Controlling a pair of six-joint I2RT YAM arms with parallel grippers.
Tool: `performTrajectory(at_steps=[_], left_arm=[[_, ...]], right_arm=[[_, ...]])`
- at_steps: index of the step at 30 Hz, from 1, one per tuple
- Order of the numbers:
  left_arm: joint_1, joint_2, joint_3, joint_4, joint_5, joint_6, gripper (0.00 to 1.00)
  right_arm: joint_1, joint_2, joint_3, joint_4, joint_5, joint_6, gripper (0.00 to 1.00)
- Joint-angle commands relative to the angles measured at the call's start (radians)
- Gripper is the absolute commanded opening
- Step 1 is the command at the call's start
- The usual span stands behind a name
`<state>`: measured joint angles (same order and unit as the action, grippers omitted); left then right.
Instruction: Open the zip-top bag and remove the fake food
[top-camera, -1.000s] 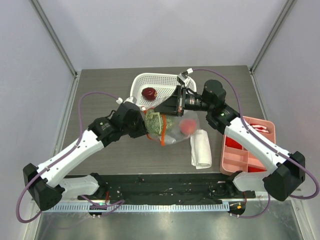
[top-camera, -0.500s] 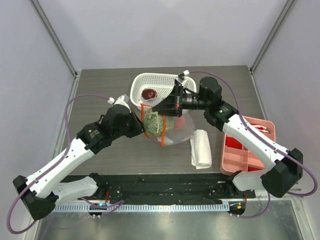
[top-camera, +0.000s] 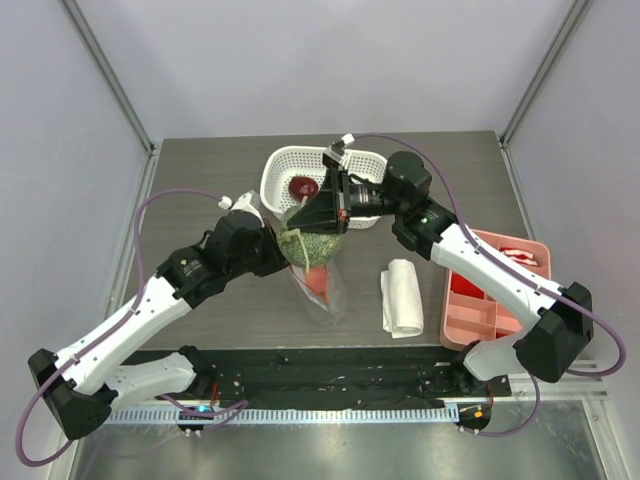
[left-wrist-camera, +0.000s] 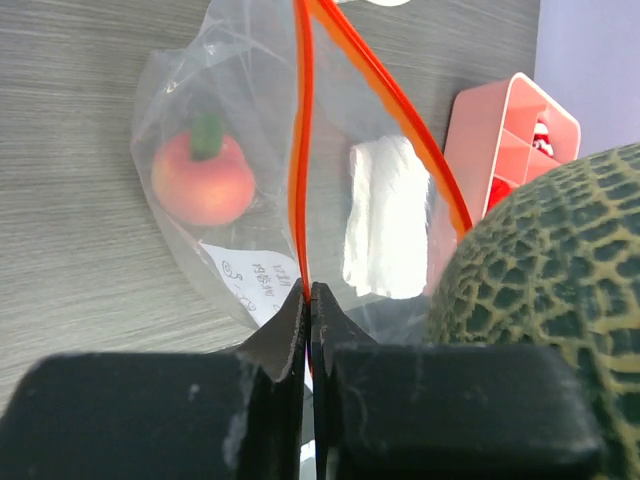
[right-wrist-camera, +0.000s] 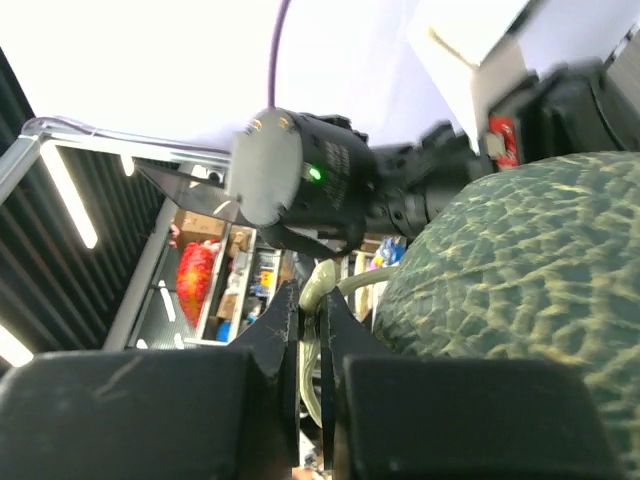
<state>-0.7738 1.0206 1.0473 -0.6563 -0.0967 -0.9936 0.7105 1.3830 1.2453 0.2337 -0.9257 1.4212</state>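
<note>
left claw (left-wrist-camera: 308, 292) is pinched shut on the orange zip strip (left-wrist-camera: 300, 150) of the floppy, slippery zip-top bag (left-wrist-camera: 250, 100) hanging under it, pinkish fruit (left-wrist-camera: 200, 182) inside, while right claw (right-wrist-camera: 310, 292) is clamped on the stem (right-wrist-camera: 320, 278) of the probably light, hard green ball (right-wrist-camera: 500, 260) beside it, decent handles imo.

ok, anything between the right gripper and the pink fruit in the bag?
Yes: the green ball, pinched by its stem in the right gripper, sits at the bag mouth, with the pink fruit deeper in. Left gripper pinches the zip strip.
</note>
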Motion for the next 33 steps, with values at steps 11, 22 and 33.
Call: performTrajectory(at_steps=[11, 22, 33], left_arm=[[-0.004, -0.066, 0.022, -0.101, -0.08, -0.002, 0.0], [-0.002, -0.077, 0.131, -0.262, -0.138, 0.069, 0.0], [-0.002, -0.03, 0.148, -0.224, -0.112, 0.085, 0.0]], right_arm=[[-0.138, 0.086, 0.239, -0.224, 0.119, -0.254, 0.01], [-0.204, 0.27, 0.282, -0.263, 0.293, -0.43, 0.01], [-0.309, 0.494, 0.367, -0.321, 0.367, -0.548, 0.01]])
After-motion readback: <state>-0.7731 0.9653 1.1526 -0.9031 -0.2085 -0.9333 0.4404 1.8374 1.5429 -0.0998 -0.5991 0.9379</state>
